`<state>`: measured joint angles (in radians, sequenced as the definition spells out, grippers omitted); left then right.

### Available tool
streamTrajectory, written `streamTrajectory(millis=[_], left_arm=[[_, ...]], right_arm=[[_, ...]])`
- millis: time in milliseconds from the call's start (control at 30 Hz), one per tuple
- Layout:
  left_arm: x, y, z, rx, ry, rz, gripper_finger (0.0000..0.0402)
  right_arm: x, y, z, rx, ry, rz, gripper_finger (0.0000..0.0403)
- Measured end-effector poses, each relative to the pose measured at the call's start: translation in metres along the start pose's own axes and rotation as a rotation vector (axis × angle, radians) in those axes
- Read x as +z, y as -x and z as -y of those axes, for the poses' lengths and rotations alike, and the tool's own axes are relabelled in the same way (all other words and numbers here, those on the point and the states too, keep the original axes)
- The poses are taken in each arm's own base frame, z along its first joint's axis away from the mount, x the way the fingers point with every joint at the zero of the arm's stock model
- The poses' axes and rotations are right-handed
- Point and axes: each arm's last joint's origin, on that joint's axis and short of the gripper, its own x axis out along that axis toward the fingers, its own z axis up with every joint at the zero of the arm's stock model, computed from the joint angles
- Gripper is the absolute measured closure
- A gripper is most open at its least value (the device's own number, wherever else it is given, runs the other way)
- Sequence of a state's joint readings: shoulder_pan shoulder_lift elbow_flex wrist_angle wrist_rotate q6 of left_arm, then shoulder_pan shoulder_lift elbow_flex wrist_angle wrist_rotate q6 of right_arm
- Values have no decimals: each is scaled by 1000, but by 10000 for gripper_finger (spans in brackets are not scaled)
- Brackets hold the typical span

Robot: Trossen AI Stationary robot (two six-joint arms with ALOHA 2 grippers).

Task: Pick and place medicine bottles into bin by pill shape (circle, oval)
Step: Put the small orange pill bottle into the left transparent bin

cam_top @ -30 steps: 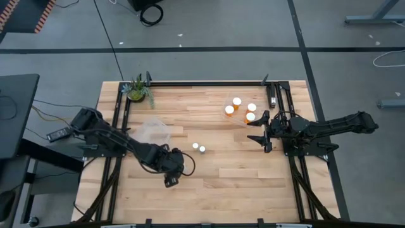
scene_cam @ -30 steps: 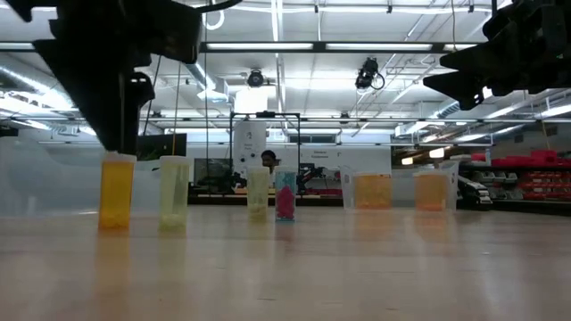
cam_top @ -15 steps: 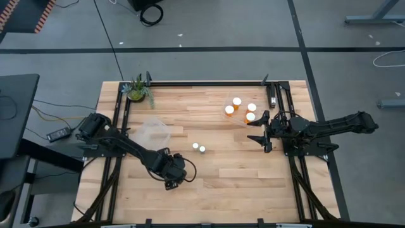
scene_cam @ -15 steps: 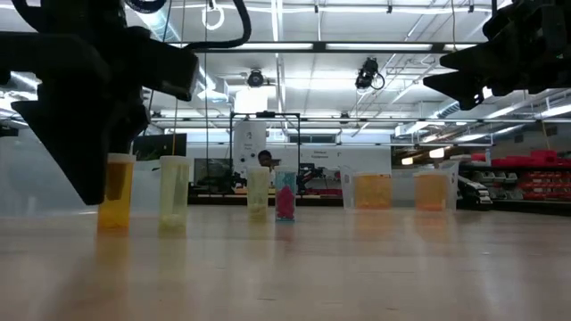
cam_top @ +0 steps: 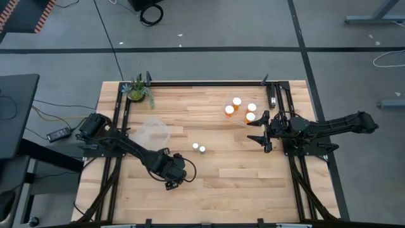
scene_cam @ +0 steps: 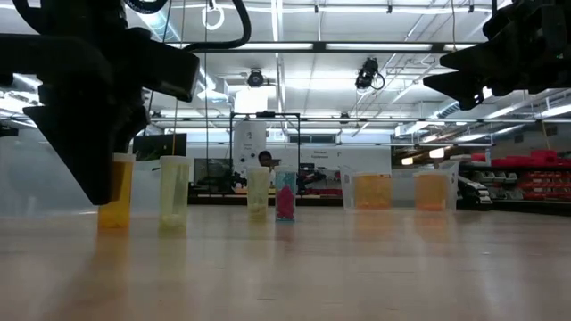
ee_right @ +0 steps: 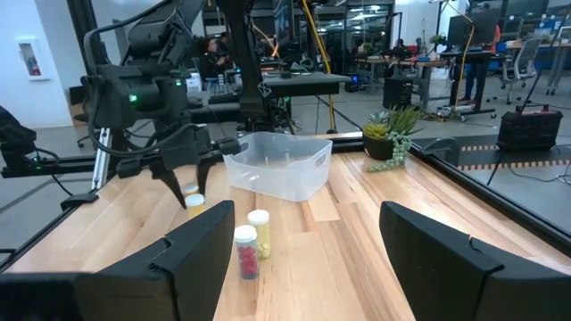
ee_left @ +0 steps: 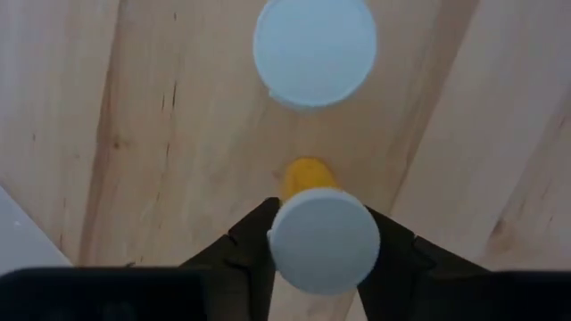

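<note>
Left pincer (ee_left: 323, 234) low over the near-left part of the wooden surface (cam_top: 240, 171), closed around a yellow-bodied bottle (ee_left: 323, 239), cap hidden from above, plain only in the wrist view. 2 small bottles (cam_top: 199, 148) mid-surface; 4 orange bottles (cam_top: 240, 109) by the right pincer (cam_top: 261, 131), which is open and empty. Clear bin (ee_right: 278, 163) by the potted plant (cam_top: 137, 90).

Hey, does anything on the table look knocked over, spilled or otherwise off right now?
Nothing stands out. The white-capped medicine bottles all stand upright, the clear plastic bin sits flat, and the left gripper straddles one orange bottle. The right gripper waits, open.
</note>
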<state>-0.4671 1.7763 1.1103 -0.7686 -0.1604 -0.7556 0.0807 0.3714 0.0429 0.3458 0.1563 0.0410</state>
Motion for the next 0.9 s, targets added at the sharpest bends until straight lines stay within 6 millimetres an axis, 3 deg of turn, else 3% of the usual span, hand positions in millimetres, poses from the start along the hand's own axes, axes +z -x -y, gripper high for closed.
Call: streamTrajectory(millis=[167,567,900], left_arm=[[1,2,1,-14,-16,-7,297],[5,33,-5,86,-49,-143,293],[5,60,-29,182,-34,-131,288]], right_arm=[[0,0,0,0,0,0,116],[0,0,0,0,0,0,116],[0,0,0,0,0,0,116]])
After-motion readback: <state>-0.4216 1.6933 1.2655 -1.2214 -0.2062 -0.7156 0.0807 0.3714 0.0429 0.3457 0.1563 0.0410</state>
